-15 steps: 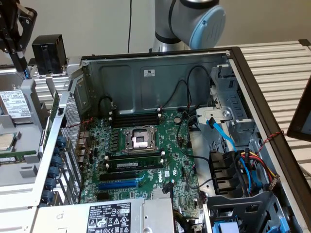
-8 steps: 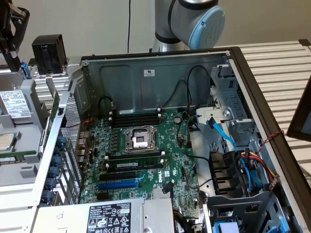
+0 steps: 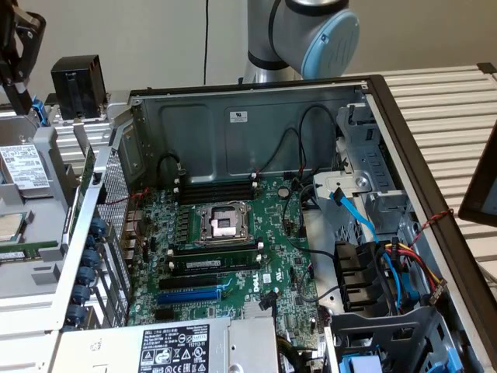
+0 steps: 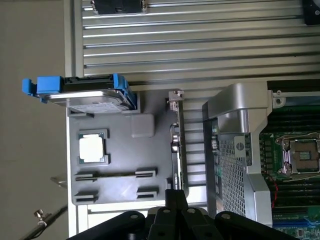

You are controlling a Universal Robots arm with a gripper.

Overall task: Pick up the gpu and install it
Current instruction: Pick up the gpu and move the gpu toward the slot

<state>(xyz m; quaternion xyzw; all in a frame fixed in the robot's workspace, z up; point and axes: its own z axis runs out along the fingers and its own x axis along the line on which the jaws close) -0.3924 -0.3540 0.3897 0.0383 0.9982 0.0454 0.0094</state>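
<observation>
The gpu (image 4: 176,145) stands on edge in a slot at the side of the grey parts tray (image 4: 120,165), seen edge-on as a thin green card with a silver bracket. In the exterior view the gpu (image 3: 87,177) shows as a narrow green strip between the tray and the open computer case (image 3: 248,109). My gripper (image 3: 15,85) hangs well above the tray at the exterior view's far left. In the wrist view the gripper (image 4: 175,197) is shut, its black fingertips pressed together in line with the card's end, with nothing held.
On the tray lie a hard drive with blue rails (image 4: 90,92) and a CPU chip (image 4: 93,148). The motherboard (image 3: 256,225) has an empty CPU socket (image 3: 224,224) and a blue slot (image 3: 190,295). Cables and drive cages (image 3: 373,256) crowd the case's right side. A black block (image 3: 78,85) stands behind the tray.
</observation>
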